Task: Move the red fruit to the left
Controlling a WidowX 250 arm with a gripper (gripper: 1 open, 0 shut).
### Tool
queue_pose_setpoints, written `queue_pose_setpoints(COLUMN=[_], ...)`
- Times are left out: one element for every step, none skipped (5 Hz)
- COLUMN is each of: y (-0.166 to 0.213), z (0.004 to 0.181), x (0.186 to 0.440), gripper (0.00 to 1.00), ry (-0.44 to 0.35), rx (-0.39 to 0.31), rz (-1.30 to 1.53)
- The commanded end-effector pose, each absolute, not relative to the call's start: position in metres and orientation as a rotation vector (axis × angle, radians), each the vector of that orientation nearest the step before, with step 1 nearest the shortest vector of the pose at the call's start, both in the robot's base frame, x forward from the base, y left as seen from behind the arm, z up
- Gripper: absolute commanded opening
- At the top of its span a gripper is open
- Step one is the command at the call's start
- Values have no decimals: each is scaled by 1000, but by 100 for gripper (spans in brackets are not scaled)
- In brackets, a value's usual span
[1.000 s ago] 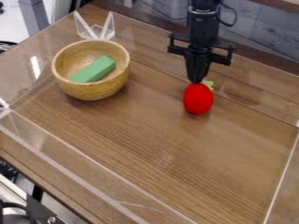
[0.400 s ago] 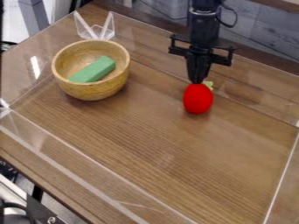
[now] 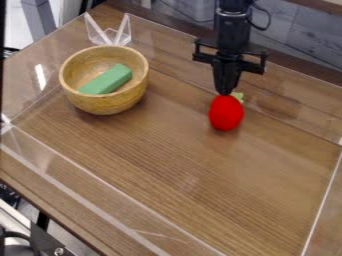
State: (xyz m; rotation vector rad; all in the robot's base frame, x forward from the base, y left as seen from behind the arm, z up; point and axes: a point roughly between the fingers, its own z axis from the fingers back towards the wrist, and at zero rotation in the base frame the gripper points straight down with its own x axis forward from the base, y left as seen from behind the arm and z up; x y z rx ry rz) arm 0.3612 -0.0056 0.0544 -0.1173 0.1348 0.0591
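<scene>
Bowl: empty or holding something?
Holding something: the bowl has a green block inside, leaning against its inner wall.

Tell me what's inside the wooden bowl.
The wooden bowl holds a green rectangular block, lying tilted. The bowl's floor directly beneath the block is covered and can't be seen.

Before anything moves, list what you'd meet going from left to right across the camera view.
Wooden bowl with the green block inside → red fruit, just below the closed gripper.
</scene>
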Motion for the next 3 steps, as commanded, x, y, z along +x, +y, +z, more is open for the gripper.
queue_pose_setpoints(y=[0, 2, 2], z=[73, 75, 73], x=[372, 373, 373], gripper=[0, 0, 0], ry=[71, 69, 73], rx=[-123, -127, -128], rz=[70, 74, 73])
